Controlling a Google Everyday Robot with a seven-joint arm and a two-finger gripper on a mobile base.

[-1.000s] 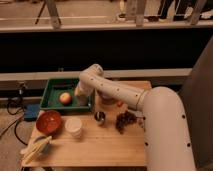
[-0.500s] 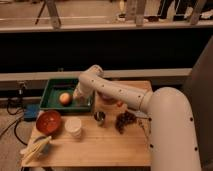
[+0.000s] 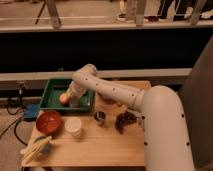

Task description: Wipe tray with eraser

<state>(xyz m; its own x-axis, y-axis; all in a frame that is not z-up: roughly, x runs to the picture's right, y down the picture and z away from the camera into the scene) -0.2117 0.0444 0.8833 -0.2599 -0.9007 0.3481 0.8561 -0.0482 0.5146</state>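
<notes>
The red bowl (image 3: pixel 48 121) and white cup (image 3: pixel 74 126) sit where they were. Behind them, low inside the dark-green tray (image 3: pixel 50 92), the gripper (image 3: pixel 75 101) has slid slightly left toward the near rim and is now just beside the orange ball (image 3: pixel 63 98), which I read as a wiping stroke under way. I cannot tell whether it holds the eraser; a pale patch at its tip may be it.
</notes>
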